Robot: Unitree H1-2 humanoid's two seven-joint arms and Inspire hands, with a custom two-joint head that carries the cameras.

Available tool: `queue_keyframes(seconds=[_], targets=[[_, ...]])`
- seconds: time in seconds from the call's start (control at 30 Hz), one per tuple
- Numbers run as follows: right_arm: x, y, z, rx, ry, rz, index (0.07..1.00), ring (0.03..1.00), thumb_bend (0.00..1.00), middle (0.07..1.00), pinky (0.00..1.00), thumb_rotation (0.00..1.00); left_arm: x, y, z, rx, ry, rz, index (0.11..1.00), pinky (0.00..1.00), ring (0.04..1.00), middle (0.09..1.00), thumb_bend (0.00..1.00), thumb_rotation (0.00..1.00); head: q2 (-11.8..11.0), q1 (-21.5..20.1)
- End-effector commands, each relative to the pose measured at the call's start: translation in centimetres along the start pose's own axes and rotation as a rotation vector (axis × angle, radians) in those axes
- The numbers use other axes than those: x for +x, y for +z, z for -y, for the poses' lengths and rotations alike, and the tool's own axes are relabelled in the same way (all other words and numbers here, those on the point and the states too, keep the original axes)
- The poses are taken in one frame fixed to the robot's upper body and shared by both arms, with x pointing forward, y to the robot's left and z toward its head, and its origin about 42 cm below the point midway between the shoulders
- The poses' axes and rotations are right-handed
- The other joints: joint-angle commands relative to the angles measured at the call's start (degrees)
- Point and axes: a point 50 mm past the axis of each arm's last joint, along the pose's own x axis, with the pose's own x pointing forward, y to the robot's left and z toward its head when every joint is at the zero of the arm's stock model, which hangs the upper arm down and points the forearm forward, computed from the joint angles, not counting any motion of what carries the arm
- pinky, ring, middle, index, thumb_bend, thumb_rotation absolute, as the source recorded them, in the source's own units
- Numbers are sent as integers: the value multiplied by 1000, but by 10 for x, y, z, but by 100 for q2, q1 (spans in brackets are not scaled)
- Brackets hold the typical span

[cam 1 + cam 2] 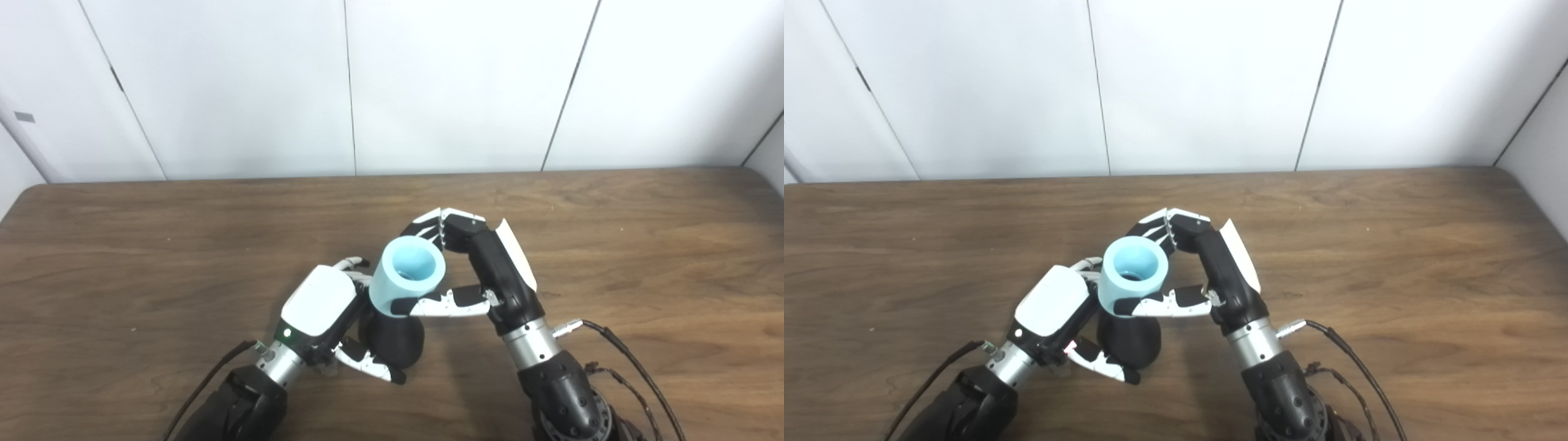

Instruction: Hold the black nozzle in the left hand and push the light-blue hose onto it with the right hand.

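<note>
Both hands meeting over the near half of the brown wooden table [122, 245], a little left of its middle, well apart from the far edge and both side edges.

Left hand [321, 303] coming in from the near-left corner, white back turned up, fingers curled round the black nozzle [392, 340] and clasping it: thumb showing below and in front of the dark body, fingertips [352, 263] peeking out beyond the white shell on the far side. Nozzle sitting low, near the table surface (whether touching the wood or hanging just above it, cannot tell), its upper end hidden inside the hose.

Right hand [1206, 269] reaching in from the near-right side, wrist angled toward the left, fingers closed on the light-blue hose [1133, 278]: thumb lying across the near side of the tube, the other fingers wrapping the far side behind its rim. Hose standing nearly upright, tilted slightly, open mouth facing up toward the cameras, lower end sitting over the top of the nozzle and touching it. Depth of seating not showing.

Dark cables [637, 373] trailing from the right wrist toward the near-right edge; another cable [208, 380] running from the left wrist toward the near edge.
</note>
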Motion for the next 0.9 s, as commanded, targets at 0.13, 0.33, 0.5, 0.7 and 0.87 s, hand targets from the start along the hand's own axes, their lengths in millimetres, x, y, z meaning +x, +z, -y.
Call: queue_keyframes(seconds=[0.13,0.33,0.5,0.7,0.87], targets=[[-10,-11,-7,-7,69,-127,529,362,519,443,303,0,-24,15,35,-94,-58,-32,494,818,470,472,523,0,0,-3],[-10,-5,-6,-81,101,-111,530,348,520,441,286,0,-23,16,36,-94,-58,-31,494,815,470,472,523,0,-4,-24],[-5,5,-1,-158,103,-50,534,329,520,432,267,0,-22,15,37,-97,-56,-31,496,821,470,470,523,0,-18,-22],[6,25,9,-305,127,11,535,321,520,433,258,0,-21,16,36,-94,-61,-33,497,824,471,469,523,0,-15,-41],[19,50,17,-420,185,42,535,312,519,434,247,0,-20,17,36,-95,-61,-33,496,822,470,470,523,0,-22,-43]])
